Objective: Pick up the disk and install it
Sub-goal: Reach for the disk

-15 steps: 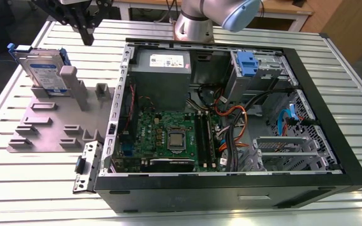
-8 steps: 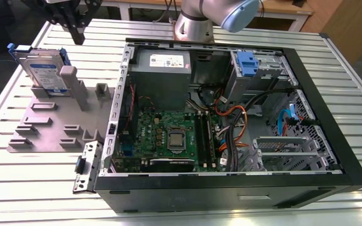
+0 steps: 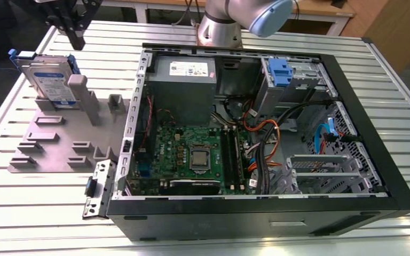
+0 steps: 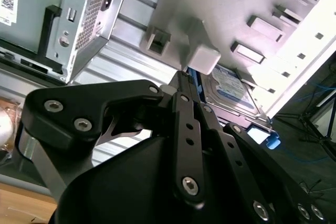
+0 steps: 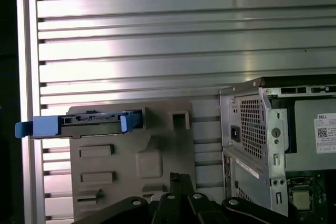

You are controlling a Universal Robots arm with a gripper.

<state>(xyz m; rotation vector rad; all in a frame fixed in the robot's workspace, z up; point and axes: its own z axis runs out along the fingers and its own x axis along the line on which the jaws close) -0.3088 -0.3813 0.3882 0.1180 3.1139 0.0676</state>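
Observation:
The disk (image 3: pixel 52 80) stands upright on edge in a slot at the far end of a grey holder plate (image 3: pixel 55 144), at the exterior view's left. It is a silver drive with a white-and-blue label in a bright blue carrier. My black gripper (image 3: pixel 77 44) hangs above and just behind it, apart from it, fingers shut together on nothing. In both wrist views the disk (image 4: pixel 231 90) (image 5: pixel 79 123) lies beyond the closed fingertips (image 4: pixel 182 75) (image 5: pixel 178 178).
An open computer case (image 3: pixel 397 176) lies to the right of the holder on the slatted metal table (image 3: pixel 34 213). Inside are a grey power supply (image 3: pixel 183 80), a motherboard (image 3: pixel 190 154), cables and a drive bay with a blue latch (image 3: pixel 280 72).

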